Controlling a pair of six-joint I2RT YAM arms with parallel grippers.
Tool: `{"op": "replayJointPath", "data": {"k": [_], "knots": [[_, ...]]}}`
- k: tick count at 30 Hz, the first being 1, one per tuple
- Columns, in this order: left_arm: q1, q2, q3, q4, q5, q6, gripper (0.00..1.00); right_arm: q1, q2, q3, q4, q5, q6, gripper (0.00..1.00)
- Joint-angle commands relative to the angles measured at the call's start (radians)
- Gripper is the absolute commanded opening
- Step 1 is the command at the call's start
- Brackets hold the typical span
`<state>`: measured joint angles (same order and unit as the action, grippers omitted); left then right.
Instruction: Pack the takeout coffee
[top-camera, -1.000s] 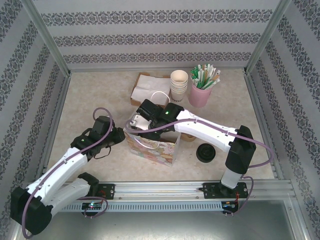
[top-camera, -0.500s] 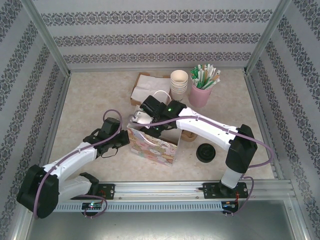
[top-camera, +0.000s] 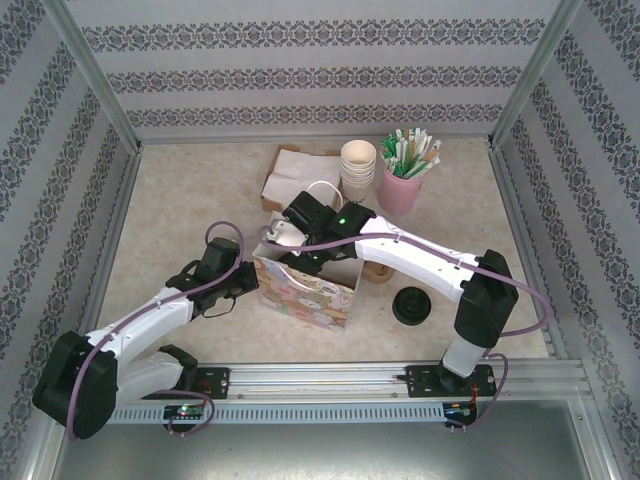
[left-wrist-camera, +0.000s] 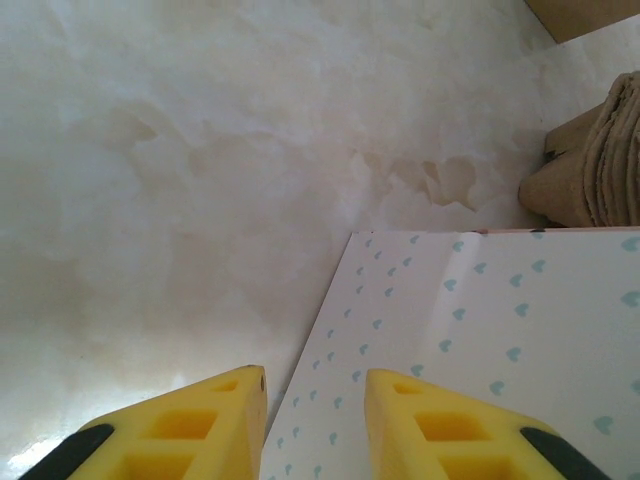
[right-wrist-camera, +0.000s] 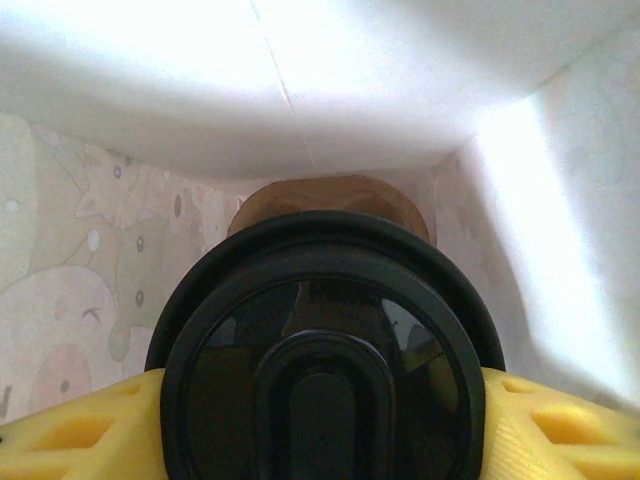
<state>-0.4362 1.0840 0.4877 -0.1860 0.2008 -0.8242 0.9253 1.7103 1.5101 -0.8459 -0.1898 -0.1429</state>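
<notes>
The takeout coffee (right-wrist-camera: 322, 330) sits clamped between the fingers of the right gripper (right-wrist-camera: 320, 445), which press on either side of its black dome lid. Cup and gripper are both down inside the paper bag (top-camera: 305, 290), with the bag's white inner walls rising ahead of the fingers and to both sides. So I judge the packing mostly done. What is left is to set the cup on the bag's floor, let go and lift the arm out. Whether the cup's base touches the floor already cannot be told.

The left gripper (left-wrist-camera: 315, 385) is at the bag's outer left side, its fingers part spread and the heart-printed wall just ahead of them. I cannot tell whether they touch it.

Counted: one coffee and one bag. Beyond the right gripper stand one stack of cream cups (top-camera: 358, 165), one pink holder of straws (top-camera: 400, 190) and one napkin box (top-camera: 290, 180). One black lid pile (top-camera: 412, 305) lies to its right.
</notes>
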Motion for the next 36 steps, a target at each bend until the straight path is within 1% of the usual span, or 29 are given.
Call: {"op": "replayJointPath", "data": {"k": [1, 5, 12, 15, 18, 21, 24, 30, 36], "knots": [[0.009, -0.016, -0.022, -0.017, -0.039, -0.004, 0.32, 0.002, 0.035, -0.067, -0.128, -0.006, 0.055, 0.44], [0.008, -0.004, -0.040, -0.003, -0.036, -0.012, 0.32, 0.000, 0.008, -0.058, -0.087, -0.015, 0.084, 0.44], [0.008, 0.024, -0.060, 0.043, -0.005, -0.024, 0.32, 0.000, -0.013, -0.043, -0.074, -0.021, 0.097, 0.44], [0.009, 0.033, -0.064, 0.053, 0.002, -0.027, 0.32, 0.007, -0.001, -0.060, -0.089, 0.023, 0.082, 0.44], [0.009, 0.035, -0.066, 0.055, 0.005, -0.028, 0.32, 0.032, 0.035, -0.078, -0.130, 0.105, 0.059, 0.44], [0.009, 0.035, -0.065, 0.052, 0.006, -0.027, 0.32, 0.051, 0.068, -0.098, -0.149, 0.128, 0.055, 0.44], [0.007, 0.034, -0.064, 0.051, 0.006, -0.027, 0.32, 0.055, 0.072, -0.122, -0.138, 0.117, 0.072, 0.44], [0.009, 0.035, -0.063, 0.051, 0.007, -0.031, 0.32, 0.028, 0.040, -0.172, -0.063, 0.000, 0.162, 0.44], [0.007, 0.039, -0.070, 0.051, 0.007, -0.033, 0.32, 0.017, 0.045, -0.206, -0.026, -0.056, 0.229, 0.43]]}}
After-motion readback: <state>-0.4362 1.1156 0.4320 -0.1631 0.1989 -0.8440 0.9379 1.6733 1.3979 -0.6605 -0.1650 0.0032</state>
